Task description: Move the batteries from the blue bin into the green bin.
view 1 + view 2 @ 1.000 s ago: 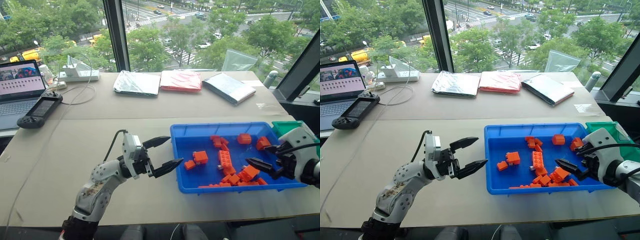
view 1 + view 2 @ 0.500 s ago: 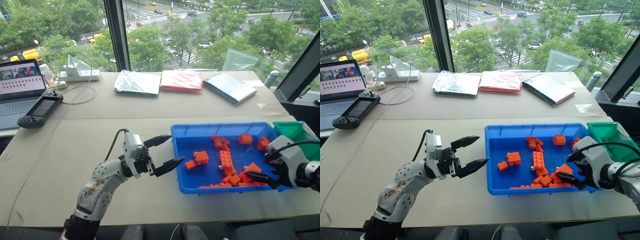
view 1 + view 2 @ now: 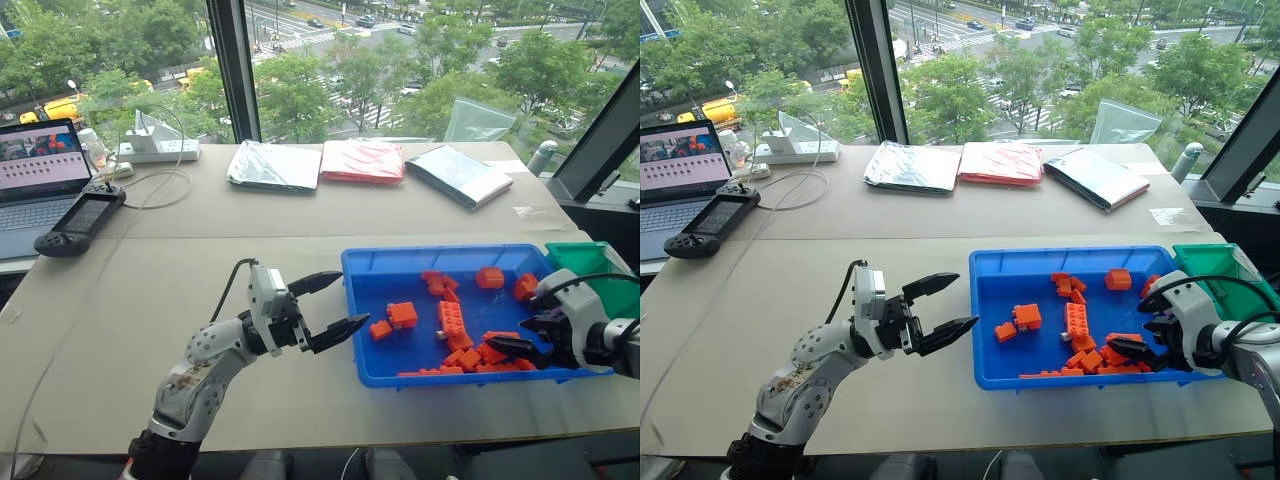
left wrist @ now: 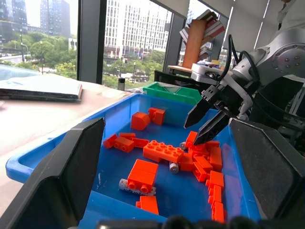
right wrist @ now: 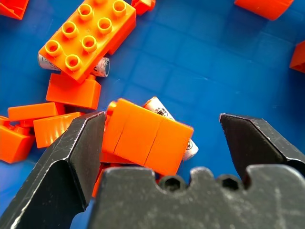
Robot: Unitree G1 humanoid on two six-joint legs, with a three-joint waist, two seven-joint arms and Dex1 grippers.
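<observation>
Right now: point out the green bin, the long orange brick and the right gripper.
green bin [image 3: 1218, 262], right eye view, inner wall.
long orange brick [image 5: 88, 38], right wrist view, studded top.
right gripper [image 4: 204, 123], left wrist view, between fingertips.

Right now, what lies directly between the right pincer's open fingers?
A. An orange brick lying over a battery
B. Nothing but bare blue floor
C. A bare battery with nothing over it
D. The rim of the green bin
A: in the right wrist view the right pincer stands open around an orange brick, with a battery poking out from beneath it, inside the blue bin.
</observation>
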